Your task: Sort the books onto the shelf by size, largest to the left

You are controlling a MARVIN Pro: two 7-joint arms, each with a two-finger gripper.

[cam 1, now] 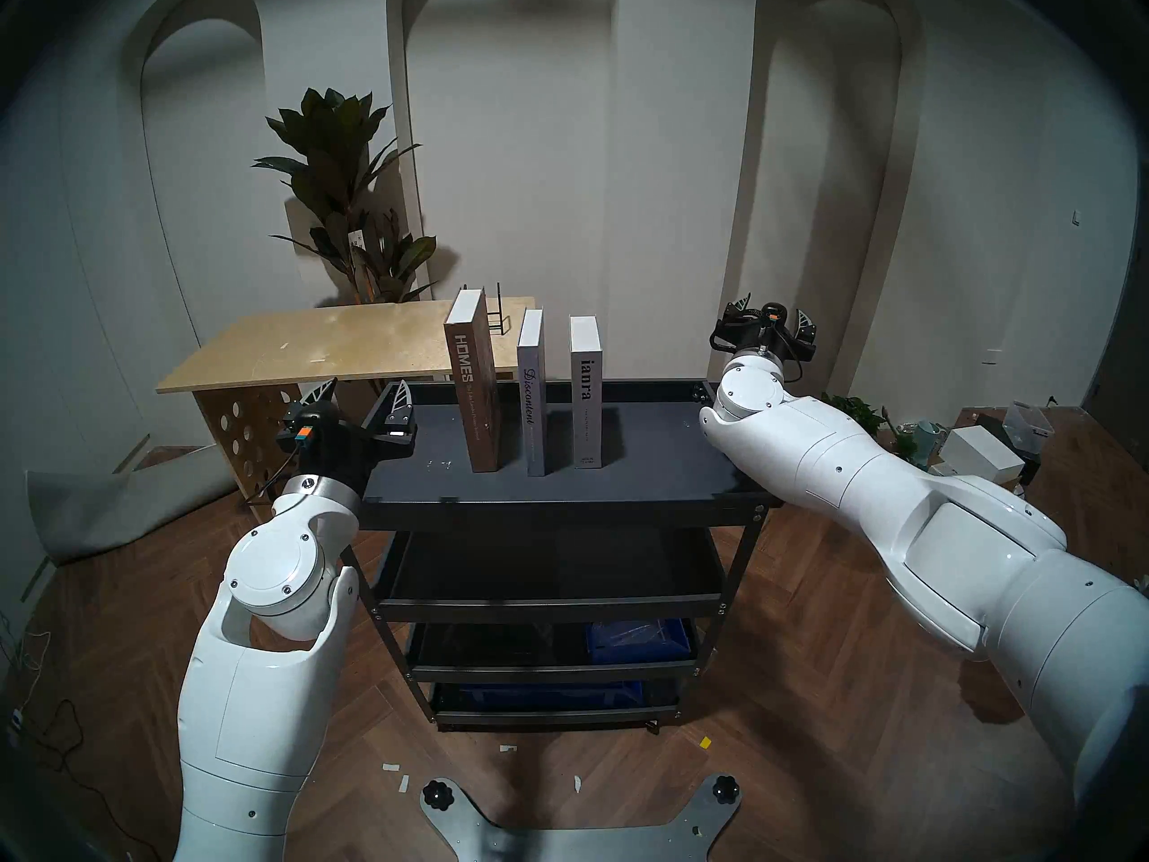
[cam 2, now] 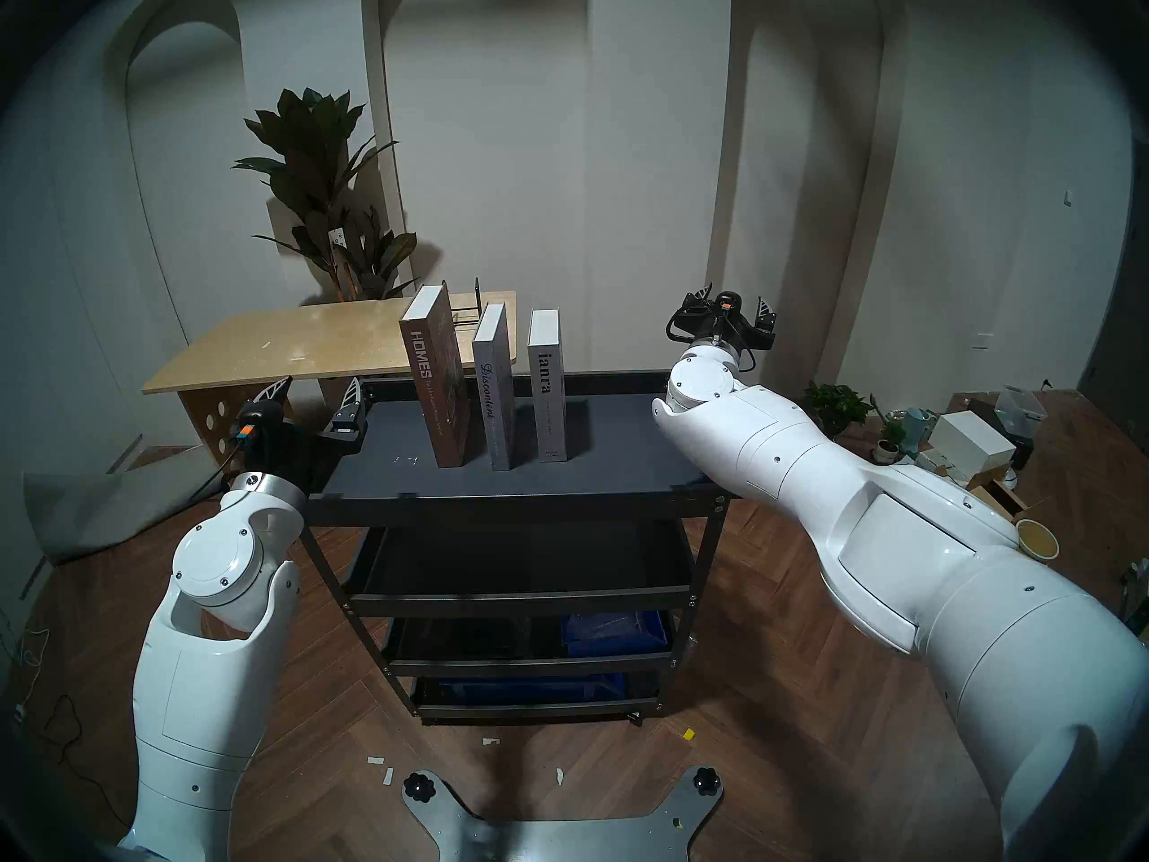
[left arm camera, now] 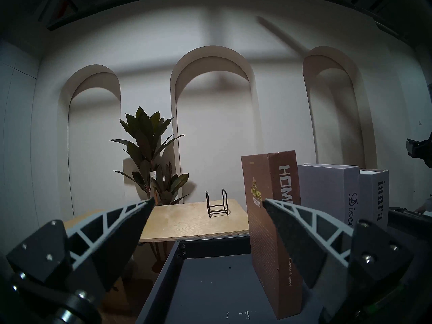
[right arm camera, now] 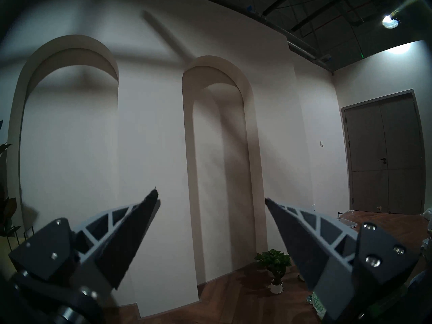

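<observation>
While all three books stood upright on the top tray of the black cart [cam 1: 653, 481], just above the middle of the head view, the sorting looked finished or very nearly so. At the left of the row was the tall brown book [cam 1: 471, 394], marked HOMES; to its right came the mid-sized grey book [cam 1: 532, 400], then the shortest, pale grey book [cam 1: 586, 400]. Narrow gaps seemed to separate them, and none leaned on its neighbour. Largest sat to the left, as the task asked.

Neither claw held anything. At the middle left of the head view, by the cart's left end, the left gripper [cam 1: 367, 400] had its fingers spread wide; in its own wrist view the brown book [left arm camera: 268, 223] stood just beyond the right fingertip, apart from it. At the middle right, past the cart's far right corner, the right gripper [cam 1: 774, 319] was raised, likewise spread and empty, its wrist view showing mostly wall and floor.

By my judgement, little remained beyond perhaps closing the gaps. Behind, the wooden table [cam 1: 311, 351] carried only a small wire rack [cam 1: 497, 310].
</observation>
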